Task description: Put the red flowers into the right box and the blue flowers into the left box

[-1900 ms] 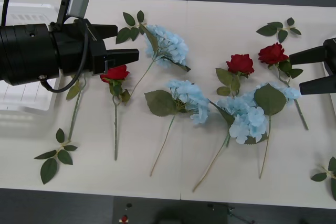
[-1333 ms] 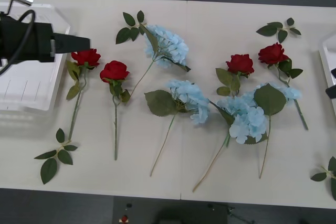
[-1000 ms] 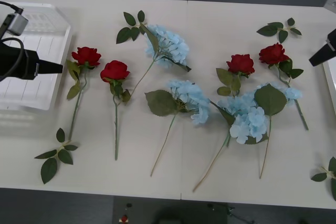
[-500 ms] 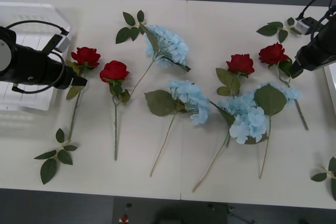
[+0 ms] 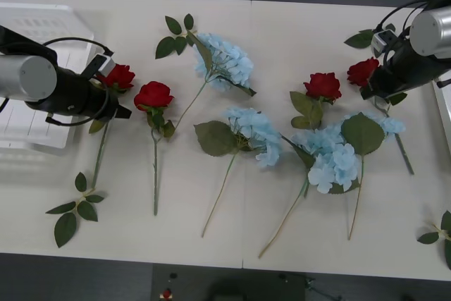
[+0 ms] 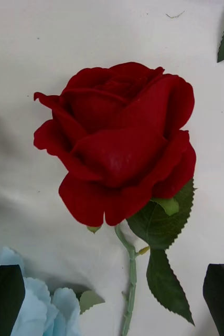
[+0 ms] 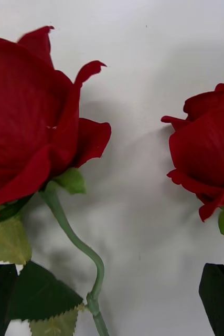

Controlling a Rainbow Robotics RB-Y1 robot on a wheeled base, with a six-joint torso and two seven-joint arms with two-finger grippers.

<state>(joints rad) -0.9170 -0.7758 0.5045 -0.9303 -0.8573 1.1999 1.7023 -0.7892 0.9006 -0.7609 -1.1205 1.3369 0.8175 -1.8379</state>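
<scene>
Several red flowers lie on the white table: two at the left [image 5: 118, 75] [image 5: 153, 95] and two at the right [image 5: 323, 86] [image 5: 361, 72]. Several blue flowers [image 5: 225, 58] [image 5: 255, 133] [image 5: 331, 156] lie in the middle. My left gripper [image 5: 114, 102] hovers open over the leftmost rose [image 7: 28, 115], its black fingers [image 7: 219, 296] on either side of the stem [image 7: 72, 239]. Above the rightmost rose [image 6: 117, 142] my right gripper [image 5: 373, 88] is open too, with its fingers [image 6: 222, 296] astride the stem. The left box [image 5: 35, 114] sits at the far left. A narrow edge of the right box [image 5: 444, 107] shows at the far right.
Loose green leaf sprigs lie at the back [image 5: 176, 33] [image 5: 373, 39], at the front left [image 5: 74, 209] and at the front right corner [image 5: 440, 234]. Long stems trail toward the table's front edge. A second rose [image 7: 211, 152] lies close beside the left gripper.
Both arms swung in from the table's sides. The left came from over the left box to the leftmost rose. The right came from the right edge down to the rightmost rose.
</scene>
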